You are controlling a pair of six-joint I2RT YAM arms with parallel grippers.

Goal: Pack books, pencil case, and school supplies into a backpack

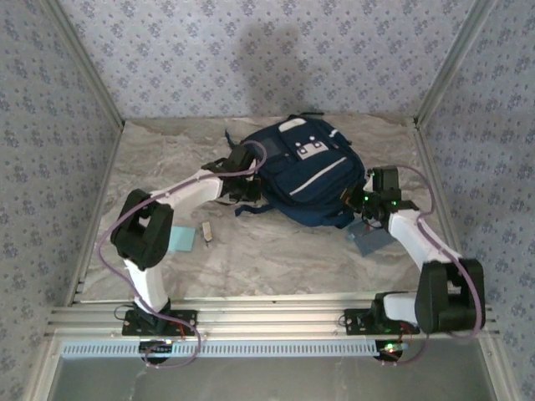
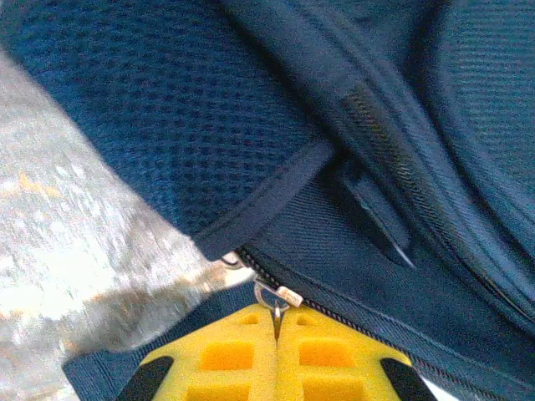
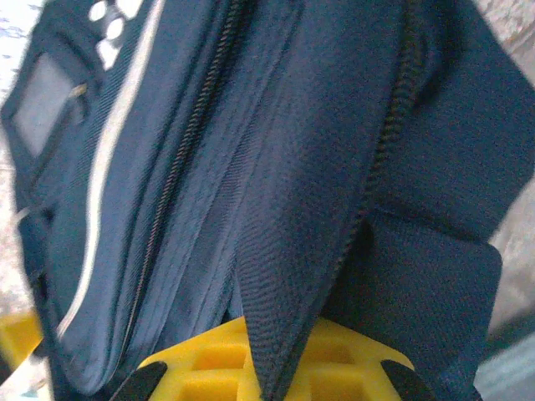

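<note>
Left gripper (image 2: 276,322) clamps the zipper pull (image 2: 281,294) on the backpack (image 1: 309,171), right gripper (image 3: 272,368) pinches its fabric; pad (image 1: 180,240) and eraser (image 1: 206,232) lie on the table (image 1: 276,259), packing seemingly not begun.

Soft light. A dark shadow falls on the wall (image 1: 267,58) behind the backpack (image 1: 313,180). Beside the backpack, the table (image 2: 58,251) looks blurry and bright.

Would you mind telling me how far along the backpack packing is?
Done: nothing visibly packed. In hand: the left pincer pinches the zipper pull of the backpack; the right pincer grips its fabric. Left: the blue pad, eraser and grey pouch lie on the table.
</note>
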